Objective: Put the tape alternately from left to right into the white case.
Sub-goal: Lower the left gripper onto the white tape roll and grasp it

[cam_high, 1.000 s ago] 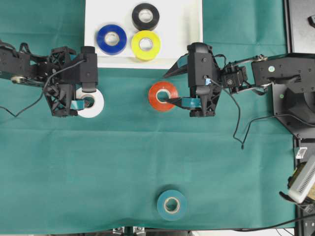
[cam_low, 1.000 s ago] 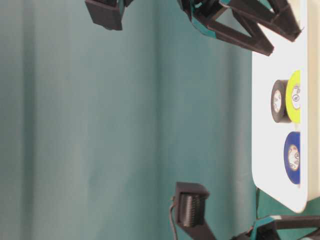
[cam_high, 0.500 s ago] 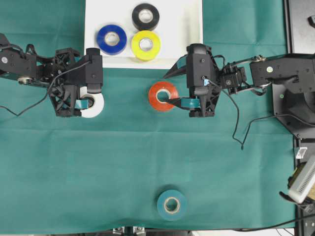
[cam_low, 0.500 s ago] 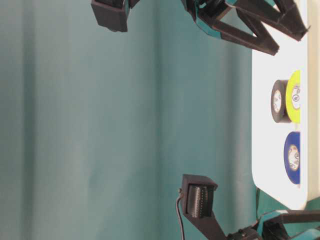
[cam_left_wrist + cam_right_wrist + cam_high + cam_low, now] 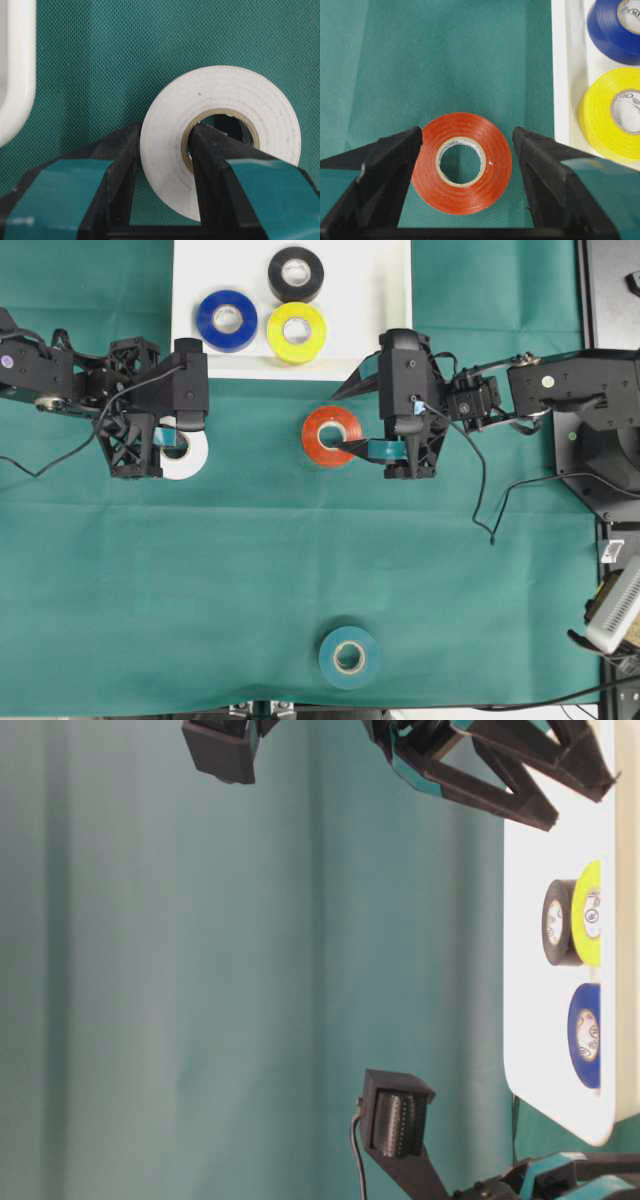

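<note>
The white tape (image 5: 196, 456) lies on the green cloth left of centre. My left gripper (image 5: 172, 446) is shut on the roll's wall (image 5: 165, 165), one finger (image 5: 125, 150) outside and the other (image 5: 210, 150) inside the core. The red tape (image 5: 332, 435) lies flat between the fingers of my open right gripper (image 5: 338, 420), untouched by them in the right wrist view (image 5: 495, 170). The white case (image 5: 390, 340) at the back holds blue tape (image 5: 227, 320), yellow tape (image 5: 296, 332) and black tape (image 5: 296, 274). Teal tape (image 5: 349, 656) sits near the front edge.
The case rim (image 5: 17, 75) stands just left of the white roll in the left wrist view, and close to the red roll in the right wrist view (image 5: 560, 75). A black cable (image 5: 490, 510) trails from the right arm. Equipment (image 5: 610, 390) lines the right edge.
My left gripper has closed on the white roll's wall, one finger in the core. The right gripper and the red roll have not moved.
</note>
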Controlling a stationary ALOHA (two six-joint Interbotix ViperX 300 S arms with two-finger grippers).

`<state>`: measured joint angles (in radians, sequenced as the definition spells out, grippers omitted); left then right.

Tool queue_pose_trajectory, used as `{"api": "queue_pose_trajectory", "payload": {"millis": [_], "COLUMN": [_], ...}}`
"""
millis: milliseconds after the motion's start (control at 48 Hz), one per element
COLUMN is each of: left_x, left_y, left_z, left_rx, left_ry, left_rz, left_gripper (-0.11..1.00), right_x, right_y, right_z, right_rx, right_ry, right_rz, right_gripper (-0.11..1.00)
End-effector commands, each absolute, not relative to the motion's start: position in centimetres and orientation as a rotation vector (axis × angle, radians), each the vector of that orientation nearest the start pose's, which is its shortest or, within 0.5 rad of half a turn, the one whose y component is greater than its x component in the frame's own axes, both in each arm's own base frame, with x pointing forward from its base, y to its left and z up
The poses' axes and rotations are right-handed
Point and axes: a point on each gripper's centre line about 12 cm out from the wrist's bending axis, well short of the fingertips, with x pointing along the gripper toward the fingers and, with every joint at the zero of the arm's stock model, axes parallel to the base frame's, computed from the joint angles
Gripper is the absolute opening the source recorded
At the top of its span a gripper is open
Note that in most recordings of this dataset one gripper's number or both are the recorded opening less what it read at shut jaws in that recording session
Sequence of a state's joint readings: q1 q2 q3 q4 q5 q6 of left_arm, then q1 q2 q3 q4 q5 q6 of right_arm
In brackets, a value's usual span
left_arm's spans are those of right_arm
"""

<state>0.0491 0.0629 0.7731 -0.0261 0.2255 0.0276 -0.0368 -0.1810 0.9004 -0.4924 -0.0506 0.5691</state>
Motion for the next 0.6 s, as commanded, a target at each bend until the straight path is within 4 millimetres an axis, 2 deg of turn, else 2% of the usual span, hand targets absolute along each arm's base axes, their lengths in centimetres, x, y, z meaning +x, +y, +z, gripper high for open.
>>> {"api": "queue_pose_trajectory", "payload": {"millis": [0, 104, 375, 584], "left_x": [34.4, 34.6, 35.1, 35.2], "left_y": [1.7, 1.5, 1.3, 1.3], "left_z": [11.1, 11.8, 15.2, 16.8], "left_rx": [-0.030, -0.024, -0.016, -0.013], "left_ry": [1.015, 0.994, 0.894, 0.847], "left_rz": [0.041, 0.035, 0.029, 0.029], "left_gripper": [-0.02, -0.02, -0.02, -0.02], "right_x": [32.8, 32.8, 32.8, 32.7], "right_y": [-0.8, -0.8, -0.8, -0.8], "right_z": [17.1, 17.2, 17.1, 17.1], "right_rx": [0.094, 0.094, 0.094, 0.095], "right_ry": [0.638, 0.637, 0.638, 0.640], "right_rz": [-0.031, -0.031, -0.031, -0.032], "right_gripper": [0.76, 0.76, 0.76, 0.76]}}
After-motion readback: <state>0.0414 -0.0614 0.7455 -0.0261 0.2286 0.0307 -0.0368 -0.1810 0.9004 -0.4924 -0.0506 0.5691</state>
